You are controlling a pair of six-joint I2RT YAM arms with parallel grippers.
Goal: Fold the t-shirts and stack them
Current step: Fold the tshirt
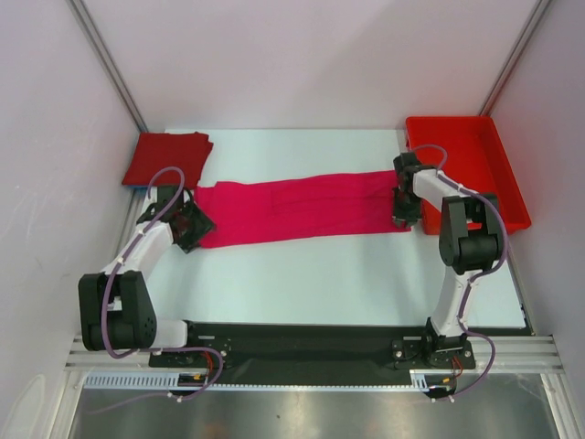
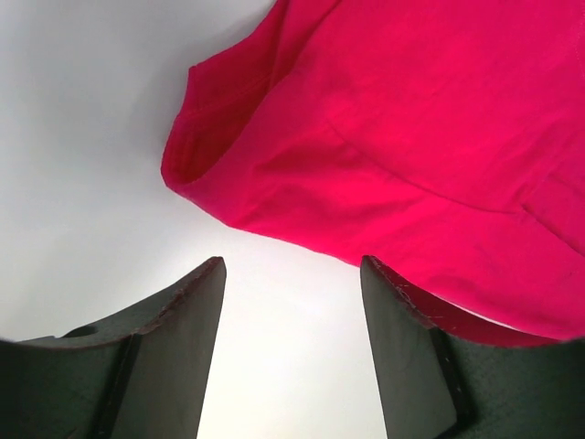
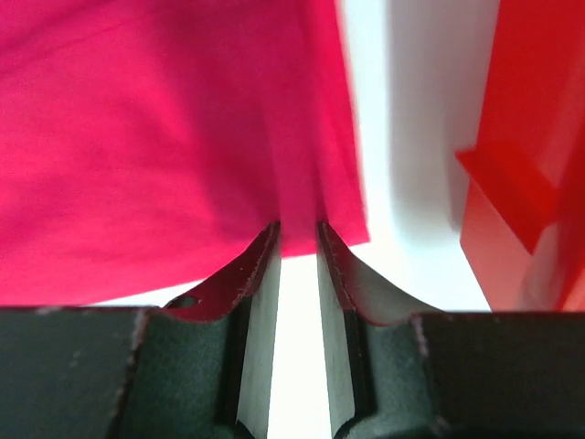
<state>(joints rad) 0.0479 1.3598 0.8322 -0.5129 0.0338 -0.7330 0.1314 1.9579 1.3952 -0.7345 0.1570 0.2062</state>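
Lying across the table (image 1: 320,283) from 9 to 3 o'clock is the pink shirt (image 1: 292,210), with the dark red shirt (image 1: 164,157) folded at 10 o'clock. The left gripper (image 2: 292,265) stands open at the 9 o'clock end. The right gripper (image 3: 298,229) straddles the 3 o'clock hem, jaws barely parted; I cannot tell whether it pinches the cloth.

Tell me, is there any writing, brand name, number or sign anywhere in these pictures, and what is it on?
There is no text to read in any of the three views.
The pink t-shirt is plain and unprinted.
The folded red t-shirt is plain too.
The red tray shows no label or number.
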